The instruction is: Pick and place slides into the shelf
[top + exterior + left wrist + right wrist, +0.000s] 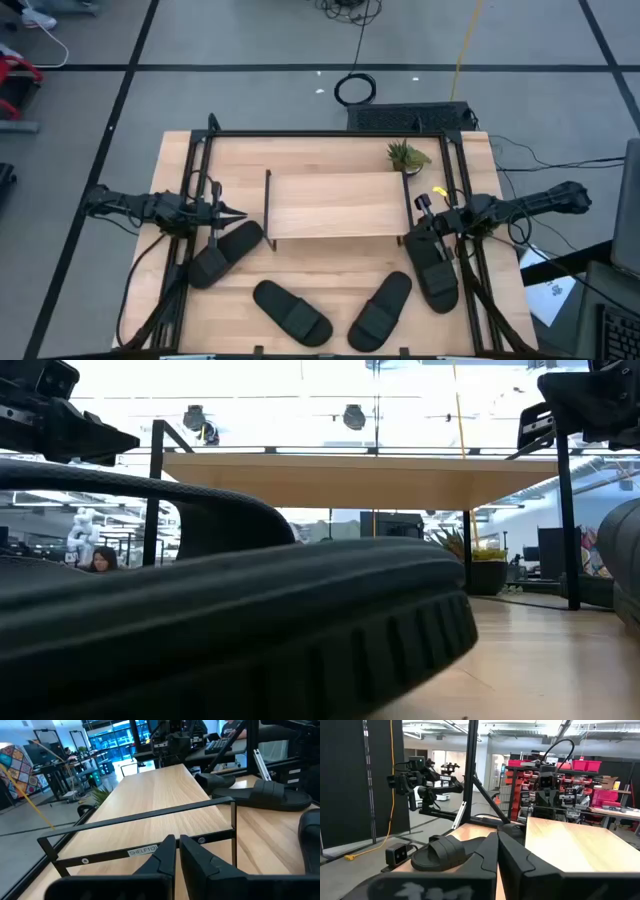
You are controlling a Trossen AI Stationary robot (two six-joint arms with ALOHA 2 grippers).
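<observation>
While both arms hung at the table's sides, the shelf (340, 205) stood mid-table with its wood plank top bare; nothing lay on it. From the low view, the space under the plank looked open, though a slide close to the lens blocked much of that view.

All four slides lay on the table, outside the shelf:
- left slide (224, 252), angled, just off the shelf's front-left leg.
- centre-left slide (291, 310), near the front edge.
- centre-right slide (381, 310), tilted beside it, apart from it.
- right slide (431, 266), lengthwise by the shelf's right end, partly under the right arm.

Left gripper (237, 213): just off the shelf's left end, above the left slide, fingers nearly together, holding nothing. Its wrist view looked along the plank, a "SHELF" label on the near rail.

Right gripper (424, 203): at the shelf's right end, fingers shut, empty.

Small potted plant (405, 156) sat on the table behind the shelf's right rear corner.
</observation>
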